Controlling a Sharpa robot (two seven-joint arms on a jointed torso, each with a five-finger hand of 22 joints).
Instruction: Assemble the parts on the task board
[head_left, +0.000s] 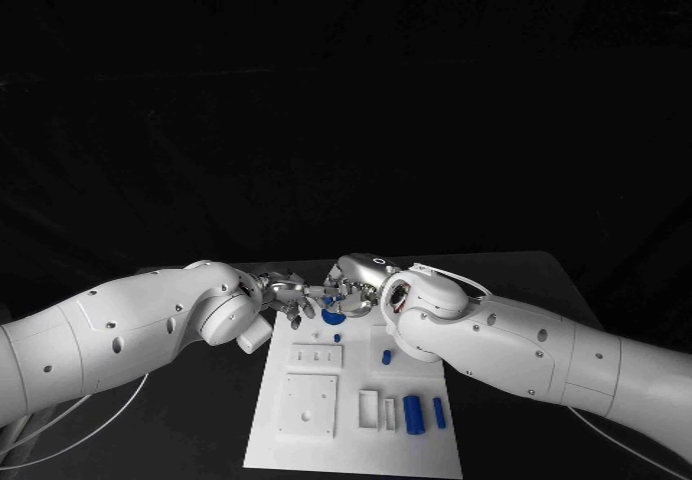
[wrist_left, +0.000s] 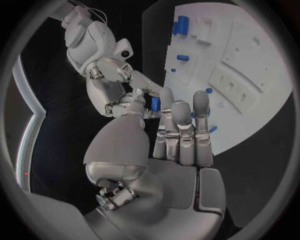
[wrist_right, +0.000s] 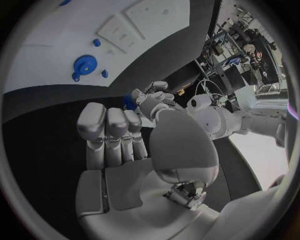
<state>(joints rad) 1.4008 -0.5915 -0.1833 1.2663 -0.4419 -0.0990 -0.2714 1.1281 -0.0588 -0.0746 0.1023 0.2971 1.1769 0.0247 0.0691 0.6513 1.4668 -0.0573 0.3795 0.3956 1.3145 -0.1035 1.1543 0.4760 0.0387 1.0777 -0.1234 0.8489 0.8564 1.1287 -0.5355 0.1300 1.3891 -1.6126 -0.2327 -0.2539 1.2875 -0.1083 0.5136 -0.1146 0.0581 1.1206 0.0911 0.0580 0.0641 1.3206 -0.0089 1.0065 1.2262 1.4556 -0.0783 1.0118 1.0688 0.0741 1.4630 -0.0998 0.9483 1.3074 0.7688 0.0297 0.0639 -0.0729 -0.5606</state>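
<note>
The left hand (head_left: 286, 297) hangs over the far end of the white board (head_left: 289, 445), fingertip to fingertip with the right hand (head_left: 361, 290). From the left wrist camera its long fingers (wrist_left: 181, 132) stand straight and close together, and its thumb reaches toward a small blue piece (wrist_left: 155, 103) caught where the two hands' fingertips meet; both hands touch it, though which one truly has the grip cannot be told. From the right wrist camera the right hand's (wrist_right: 134, 150) long fingers (wrist_right: 109, 132) likewise stand straight side by side, with the thumb stretched out to the same blue piece (wrist_right: 129, 102) against the left hand's fingertips (wrist_right: 150, 92). Just below the meeting hands, on the board's far end, lies a blue round gear (head_left: 333, 317) with a small blue peg (head_left: 338, 339) near it. Further right, a blue peg (head_left: 387, 355) stands by the right arm. Toward the near end of the board two blue cylinders (head_left: 414, 413) lie side by side, next to pale upright blocks (head_left: 369, 408).
</note>
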